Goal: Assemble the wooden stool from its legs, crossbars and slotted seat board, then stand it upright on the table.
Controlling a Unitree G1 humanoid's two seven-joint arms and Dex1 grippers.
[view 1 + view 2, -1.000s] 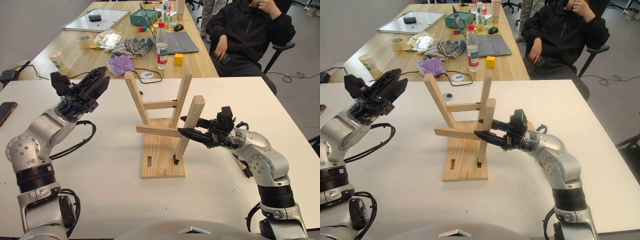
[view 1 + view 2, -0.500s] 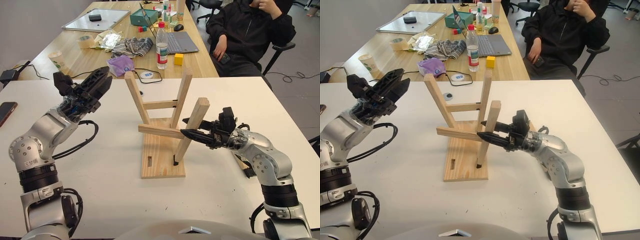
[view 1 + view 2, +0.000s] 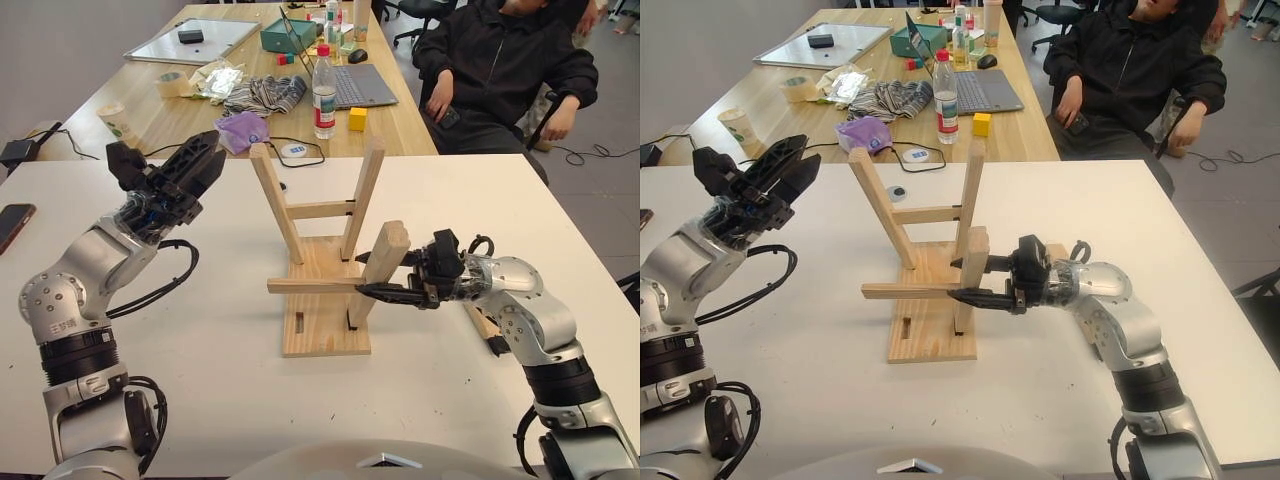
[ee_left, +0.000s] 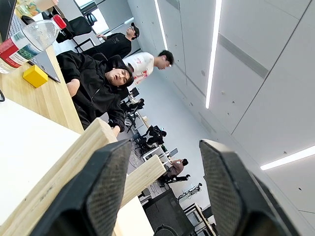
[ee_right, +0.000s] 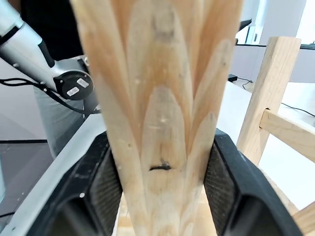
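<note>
The slotted seat board (image 3: 322,325) lies flat on the white table. Two legs (image 3: 273,200) joined by a crossbar (image 3: 320,210) stand upright at its far end. My right gripper (image 3: 376,276) is shut on a third leg (image 3: 384,252), which leans over the board's near right slot. A crossbar (image 3: 308,286) sticks out level from this leg toward the left. In the right wrist view the leg (image 5: 157,113) sits between both pads (image 5: 105,183). My left gripper (image 3: 205,158) is open, raised left of the stool and holding nothing; in its wrist view the upright legs are off to the left, behind the left finger.
A phone (image 3: 12,224) lies at the table's left edge. A loose wooden piece (image 3: 483,326) lies behind my right arm. The wooden table behind holds a bottle (image 3: 323,90), a yellow block (image 3: 357,118), a laptop and clutter. A seated person is at the back right.
My right gripper has lowered and tilted the held leg; its crossbar has dropped from a slant to level, just above the board. The left arm has barely moved.
</note>
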